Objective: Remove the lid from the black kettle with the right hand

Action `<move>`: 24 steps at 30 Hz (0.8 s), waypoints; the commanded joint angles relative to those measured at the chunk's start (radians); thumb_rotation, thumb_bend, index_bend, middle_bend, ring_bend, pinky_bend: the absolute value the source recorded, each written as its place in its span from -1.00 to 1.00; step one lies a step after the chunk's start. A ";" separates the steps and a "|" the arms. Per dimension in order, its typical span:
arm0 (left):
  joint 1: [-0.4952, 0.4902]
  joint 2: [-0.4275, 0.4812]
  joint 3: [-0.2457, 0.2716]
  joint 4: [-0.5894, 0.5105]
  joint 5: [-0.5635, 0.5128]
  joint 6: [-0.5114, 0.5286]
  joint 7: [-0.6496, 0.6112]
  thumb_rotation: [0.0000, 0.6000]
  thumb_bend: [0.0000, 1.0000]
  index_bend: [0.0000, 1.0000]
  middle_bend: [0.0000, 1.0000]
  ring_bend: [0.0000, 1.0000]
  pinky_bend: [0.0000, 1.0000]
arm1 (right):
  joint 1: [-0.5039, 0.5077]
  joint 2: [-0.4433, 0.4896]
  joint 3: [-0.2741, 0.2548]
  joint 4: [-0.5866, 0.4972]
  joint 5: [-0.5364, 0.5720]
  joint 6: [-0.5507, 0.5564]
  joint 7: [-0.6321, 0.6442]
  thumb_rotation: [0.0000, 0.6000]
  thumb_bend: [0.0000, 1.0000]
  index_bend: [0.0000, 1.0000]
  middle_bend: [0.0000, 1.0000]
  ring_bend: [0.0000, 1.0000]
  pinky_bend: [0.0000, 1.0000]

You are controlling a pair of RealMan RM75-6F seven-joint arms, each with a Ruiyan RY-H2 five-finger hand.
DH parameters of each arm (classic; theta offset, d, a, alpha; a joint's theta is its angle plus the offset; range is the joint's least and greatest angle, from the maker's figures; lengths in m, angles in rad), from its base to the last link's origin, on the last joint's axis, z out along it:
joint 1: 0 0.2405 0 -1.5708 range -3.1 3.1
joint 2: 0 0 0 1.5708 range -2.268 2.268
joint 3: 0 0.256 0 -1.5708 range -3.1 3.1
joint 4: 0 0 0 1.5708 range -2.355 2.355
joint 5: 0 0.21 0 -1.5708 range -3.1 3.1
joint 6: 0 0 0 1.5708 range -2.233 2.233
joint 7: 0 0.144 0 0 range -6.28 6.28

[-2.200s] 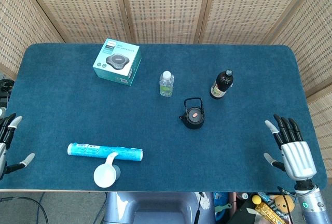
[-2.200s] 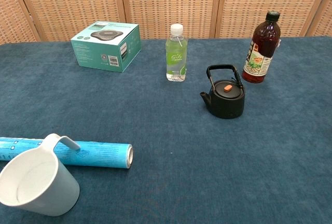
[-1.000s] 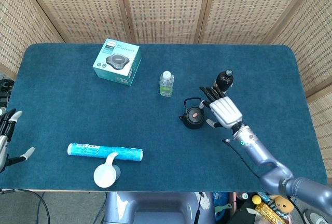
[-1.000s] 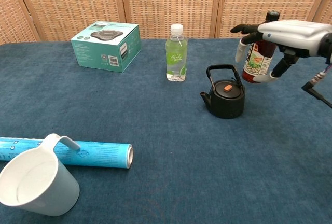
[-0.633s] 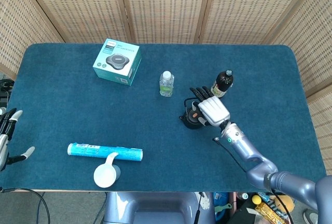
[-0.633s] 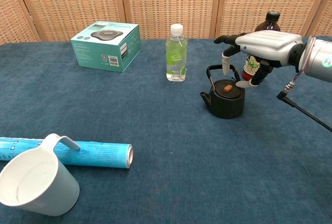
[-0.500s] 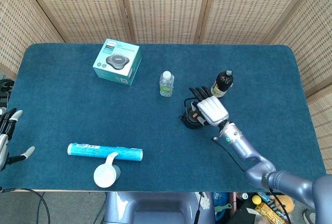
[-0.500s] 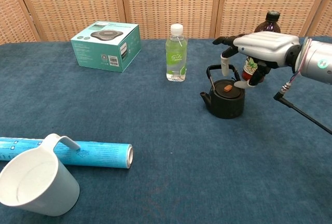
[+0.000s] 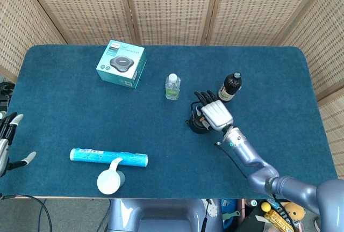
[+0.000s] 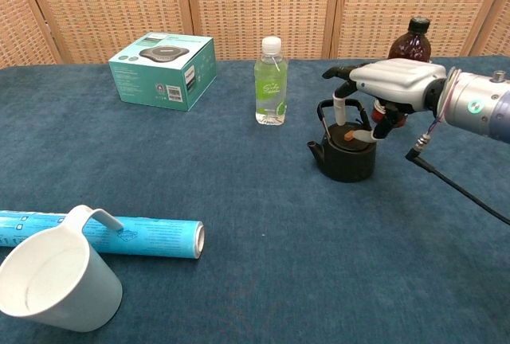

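1 kettle [image 10: 344,162], 2 bottles [image 10: 271,81] [image 10: 405,45], right robot hand [image 10: 381,89] above.

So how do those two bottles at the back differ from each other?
The clear bottle has a white cap and pale green label; the dark bottle has a black cap and reddish-brown contents. The clear bottle stands in plain view; the right hand partly hides the dark bottle. Both stand upright.
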 commanded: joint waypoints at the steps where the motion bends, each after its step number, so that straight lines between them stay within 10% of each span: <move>1: -0.001 0.001 -0.001 0.000 -0.002 -0.001 -0.002 1.00 -0.55 -1.00 -1.00 -1.00 -1.00 | 0.004 -0.009 0.000 0.004 0.016 -0.005 -0.018 1.00 0.05 -0.04 -1.00 -1.00 -1.00; 24: -0.002 0.000 0.001 0.001 -0.005 -0.004 0.000 1.00 -0.55 -1.00 -1.00 -1.00 -1.00 | 0.009 -0.021 -0.023 0.030 0.022 -0.003 -0.023 1.00 0.06 -0.01 -1.00 -1.00 -1.00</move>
